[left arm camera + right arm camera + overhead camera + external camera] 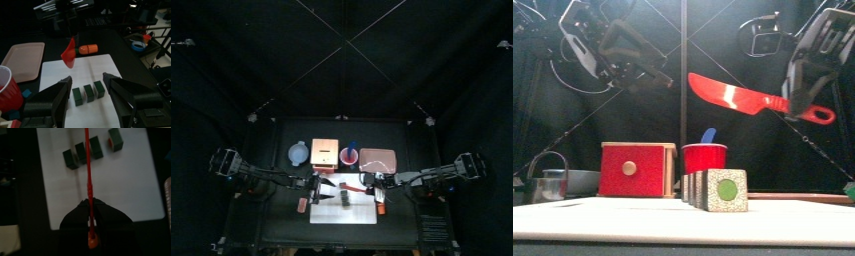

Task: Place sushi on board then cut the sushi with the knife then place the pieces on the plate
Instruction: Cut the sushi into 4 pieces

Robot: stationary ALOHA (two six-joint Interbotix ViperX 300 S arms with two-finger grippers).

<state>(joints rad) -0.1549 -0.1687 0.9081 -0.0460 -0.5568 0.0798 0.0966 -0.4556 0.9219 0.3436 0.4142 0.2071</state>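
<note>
Sushi roll (716,188) stands on the white board (593,222), roughly mid-board, as a row of dark green blocks. From the right wrist camera I count four, three close together and one slightly apart. The end block facing the front camera shows a speckled white face with a green centre. Right gripper (89,207) is pinched on the handle of the red knife (740,97), with the blade in the air above the roll and clear of it in the front view. Left gripper (86,78) hangs above the board with its jaws spread wide, gripping nothing. Containers: the red cup (704,158) behind the board holds a blue knife (708,134) that sticks out of its top. The wooden box (636,168) sits just left of the cup, its red drawer front flush. The blue-grey bowl (297,153) is left of the box, and it is empty. The pink tray (378,160) lies right of the cup. The metal cutter (551,183) is far left. An orange toy (88,48) lies on the table just off the board.
</note>
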